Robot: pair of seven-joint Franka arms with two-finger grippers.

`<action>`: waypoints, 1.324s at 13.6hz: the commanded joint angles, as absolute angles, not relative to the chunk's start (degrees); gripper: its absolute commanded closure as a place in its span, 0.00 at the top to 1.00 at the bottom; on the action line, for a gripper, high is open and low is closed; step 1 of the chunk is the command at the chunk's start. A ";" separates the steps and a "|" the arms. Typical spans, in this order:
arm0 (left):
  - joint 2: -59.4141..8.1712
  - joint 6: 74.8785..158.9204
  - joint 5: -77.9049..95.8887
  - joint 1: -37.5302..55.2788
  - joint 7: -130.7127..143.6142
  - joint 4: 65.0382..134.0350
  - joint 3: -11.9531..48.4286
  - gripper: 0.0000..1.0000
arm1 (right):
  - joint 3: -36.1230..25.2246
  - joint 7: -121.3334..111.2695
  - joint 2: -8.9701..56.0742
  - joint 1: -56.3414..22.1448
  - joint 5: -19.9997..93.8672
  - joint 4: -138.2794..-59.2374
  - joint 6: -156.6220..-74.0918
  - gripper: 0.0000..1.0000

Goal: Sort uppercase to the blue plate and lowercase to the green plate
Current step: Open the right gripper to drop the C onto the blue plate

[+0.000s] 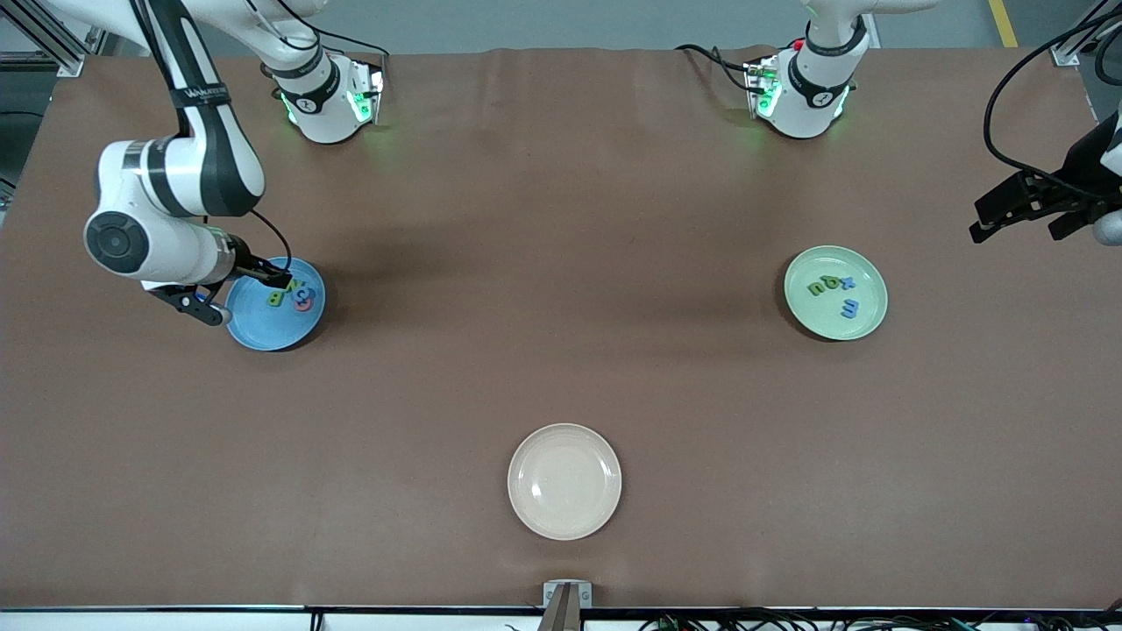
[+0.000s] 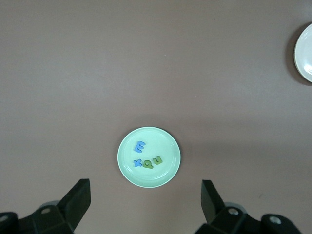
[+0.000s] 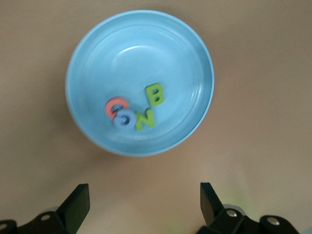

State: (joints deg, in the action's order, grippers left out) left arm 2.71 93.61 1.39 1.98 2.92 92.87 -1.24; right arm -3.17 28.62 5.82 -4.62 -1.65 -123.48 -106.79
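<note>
The uppercase letters lie together in the blue plate (image 1: 263, 331) (image 3: 136, 53): green B (image 3: 155, 94), green N (image 3: 145, 119), pink-red Q (image 3: 115, 105) and blue C (image 3: 125, 118). My right gripper (image 1: 228, 290) (image 3: 145, 200) hangs open and empty over that plate's rim. The lowercase letters lie in the green plate (image 1: 824, 320) (image 2: 156, 178): blue m (image 2: 140, 146), blue x (image 2: 138, 162), green p (image 2: 148, 164) and green u (image 2: 158, 159). My left gripper (image 1: 1026, 223) (image 2: 145, 195) is open and empty, high over the table near the left arm's end, off the green plate.
An empty cream-white plate (image 1: 564, 481) (image 2: 304, 53) sits mid-table, nearer the front camera than both coloured plates. Brown table surface lies between the plates. A small metal bracket (image 1: 566, 596) stands at the table's front edge.
</note>
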 commanded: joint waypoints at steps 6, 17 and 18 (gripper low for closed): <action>3.69 93.78 1.76 1.85 1.32 92.02 -1.14 1.00 | -3.43 11.70 6.41 -4.04 2.90 -104.00 -88.87 1.00; 3.34 93.78 1.67 1.93 1.41 91.58 -1.06 1.00 | -3.34 7.38 6.86 -4.13 3.16 -92.56 -79.98 1.00; 3.34 93.78 1.76 2.02 1.41 91.58 -1.05 1.00 | -3.34 7.38 6.94 -4.13 3.25 -91.85 -79.98 1.00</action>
State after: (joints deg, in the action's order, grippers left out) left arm 2.76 93.66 1.39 2.01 2.91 91.69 -1.16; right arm -3.46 8.22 5.97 -4.44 2.34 -94.82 -81.44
